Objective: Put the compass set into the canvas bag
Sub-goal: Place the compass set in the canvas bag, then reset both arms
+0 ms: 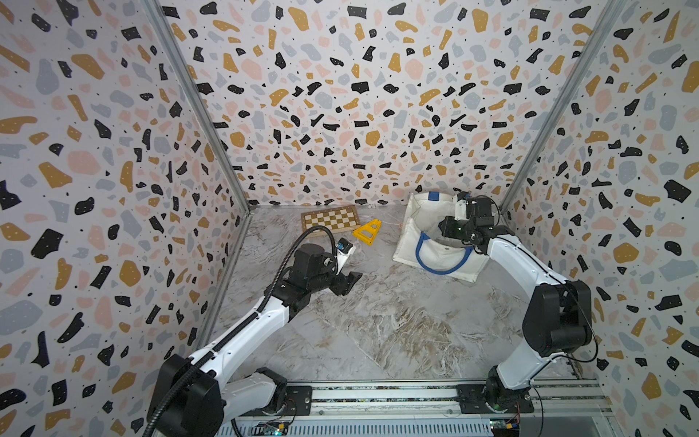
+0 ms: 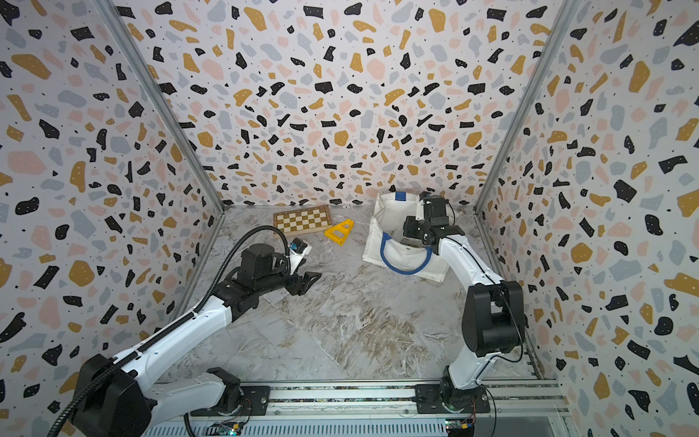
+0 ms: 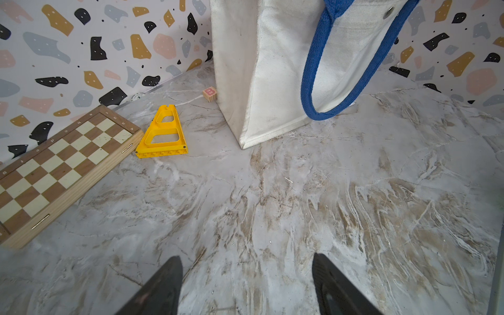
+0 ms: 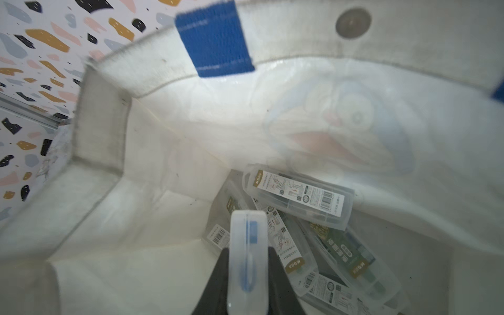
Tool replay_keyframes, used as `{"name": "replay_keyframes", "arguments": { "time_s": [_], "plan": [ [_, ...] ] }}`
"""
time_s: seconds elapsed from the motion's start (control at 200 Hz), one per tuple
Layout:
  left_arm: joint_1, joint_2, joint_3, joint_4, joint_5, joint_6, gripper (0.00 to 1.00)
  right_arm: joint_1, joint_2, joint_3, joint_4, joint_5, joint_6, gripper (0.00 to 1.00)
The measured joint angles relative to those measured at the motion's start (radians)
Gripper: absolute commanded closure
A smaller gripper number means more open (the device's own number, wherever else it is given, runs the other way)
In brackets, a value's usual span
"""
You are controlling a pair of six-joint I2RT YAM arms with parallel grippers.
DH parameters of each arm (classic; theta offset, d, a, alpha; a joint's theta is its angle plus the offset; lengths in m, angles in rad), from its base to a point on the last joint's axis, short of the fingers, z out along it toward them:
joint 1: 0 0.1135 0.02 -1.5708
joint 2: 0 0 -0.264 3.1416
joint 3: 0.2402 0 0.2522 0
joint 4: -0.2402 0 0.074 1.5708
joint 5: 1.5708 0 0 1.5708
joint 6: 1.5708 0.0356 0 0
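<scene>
The white canvas bag (image 1: pixel 410 227) (image 2: pixel 380 227) stands open at the back right, a blue handle (image 1: pixel 442 265) hanging down its front. My right gripper (image 4: pixel 248 249) reaches down into its mouth, shut on a clear plastic compass set (image 4: pixel 248 261) held edge-on between the black fingers. Several more compass sets (image 4: pixel 297 196) lie in a pile on the bag's floor below it. In both top views the right wrist (image 1: pixel 469 223) covers the bag opening. My left gripper (image 1: pixel 350 282) (image 3: pixel 246 261) hovers open over bare table left of centre, holding nothing; the bag (image 3: pixel 272 68) stands ahead of it.
A wooden chessboard (image 1: pixel 330 219) (image 3: pixel 62 169) lies by the back wall. Next to it is a yellow plastic triangle frame (image 1: pixel 367 231) (image 3: pixel 163 133). A small wooden letter block (image 3: pixel 210 94) sits against the bag's left side. Patterned walls close in three sides.
</scene>
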Motion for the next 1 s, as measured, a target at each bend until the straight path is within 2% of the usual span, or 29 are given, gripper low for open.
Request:
{"name": "replay_keyframes", "arguments": {
  "time_s": [0.08, 0.305, 0.486, 0.636, 0.836, 0.901, 1.001],
  "plan": [
    [0.000, 0.000, -0.003, 0.000, 0.000, 0.000, 0.25, 0.000, 0.005, -0.002, 0.000, 0.005, 0.000, 0.84],
    [0.000, 0.000, -0.006, -0.001, 0.000, 0.000, 0.25, 0.000, 0.004, -0.001, 0.005, 0.017, -0.003, 0.49],
    [0.000, 0.000, -0.006, -0.001, 0.000, -0.007, 0.25, 0.000, 0.001, 0.028, -0.011, 0.032, -0.012, 0.36],
    [0.000, -0.008, -0.006, -0.006, -0.013, -0.020, 0.25, 0.002, -0.045, 0.064, -0.038, 0.054, -0.025, 0.29],
    [0.000, -0.062, -0.006, -0.024, -0.051, -0.047, 0.24, 0.022, -0.280, 0.029, -0.029, 0.117, -0.036, 0.21],
    [0.000, -0.082, -0.006, -0.028, -0.084, -0.062, 0.22, 0.043, -0.415, -0.063, 0.026, 0.143, -0.046, 0.21],
    [-0.001, -0.112, -0.012, -0.029, -0.153, -0.086, 0.19, 0.066, -0.626, -0.294, 0.141, 0.182, -0.057, 0.22]
  ]
}}
